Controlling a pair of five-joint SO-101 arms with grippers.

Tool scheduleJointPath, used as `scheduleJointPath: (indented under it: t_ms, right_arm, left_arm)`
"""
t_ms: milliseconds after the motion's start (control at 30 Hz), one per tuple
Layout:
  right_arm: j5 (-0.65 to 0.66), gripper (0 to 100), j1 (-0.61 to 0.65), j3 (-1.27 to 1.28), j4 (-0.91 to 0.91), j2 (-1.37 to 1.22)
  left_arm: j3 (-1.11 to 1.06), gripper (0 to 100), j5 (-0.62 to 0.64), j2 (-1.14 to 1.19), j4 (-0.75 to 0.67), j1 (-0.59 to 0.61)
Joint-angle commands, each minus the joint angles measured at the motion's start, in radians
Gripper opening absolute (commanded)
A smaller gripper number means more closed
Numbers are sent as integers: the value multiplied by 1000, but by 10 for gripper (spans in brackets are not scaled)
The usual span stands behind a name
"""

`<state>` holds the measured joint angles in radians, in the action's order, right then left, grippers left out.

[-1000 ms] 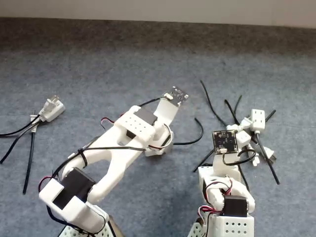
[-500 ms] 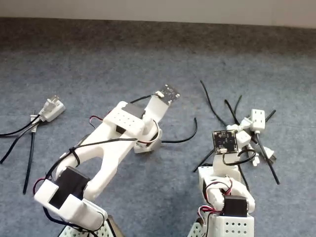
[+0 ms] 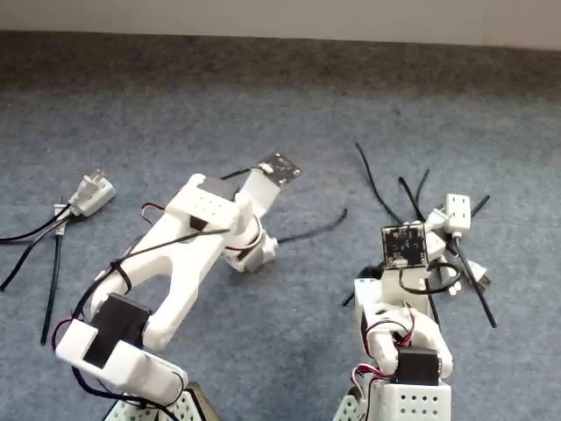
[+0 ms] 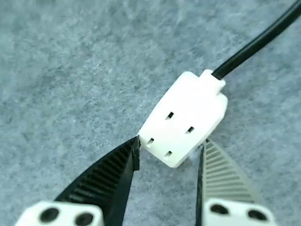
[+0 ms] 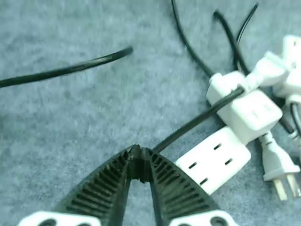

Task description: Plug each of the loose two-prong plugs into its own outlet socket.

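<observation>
Slipping looked the likeliest trouble: the left tool (image 4: 170, 142) pinched the socket (image 4: 183, 122) only by its near end, at the very fingertips.
A tug from its cord (image 4: 254, 44) could have twisted it free onto the desk (image 4: 70, 56). The right tool (image 5: 140, 162) was pressed together on nothing, near other sockets (image 5: 218, 160); one loose plug (image 3: 90, 193) lay well apart, beyond the left arm.

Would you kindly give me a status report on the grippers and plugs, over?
Left gripper shut on outlet socket. Right gripper shut, empty. Loose plug beside other sockets; black cord right by its tips.
</observation>
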<state>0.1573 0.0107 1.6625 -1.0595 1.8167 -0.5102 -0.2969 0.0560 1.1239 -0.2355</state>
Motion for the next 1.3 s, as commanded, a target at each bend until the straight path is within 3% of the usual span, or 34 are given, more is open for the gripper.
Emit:
scheduleJointPath:
  t_ms: [0, 133, 333, 667, 800, 967, 1267]
  right_arm:
    - [-9, 6, 30, 21, 93, 5]
    - [-26, 50, 110, -119, 53, 4]
    - [-172, 276, 271, -148, 74, 4]
    - [-221, 278, 275, -105, 205, 1]
    - [-264, 278, 189, -107, 217, 1]
    - [-269, 278, 21, -101, 355, 1]
    - [-269, 278, -19, -378, 334, -31]
  left_arm:
    - [4, 193, -5, -4, 18, 18]
    - [4, 193, -5, -4, 18, 16]
    - [4, 193, -5, -4, 17, 15]
    - [-4, 193, -3, -4, 17, -50]
    - [-4, 193, -3, -4, 17, -44]
    - [-4, 193, -3, -4, 17, -48]
    - [-4, 193, -3, -4, 17, -44]
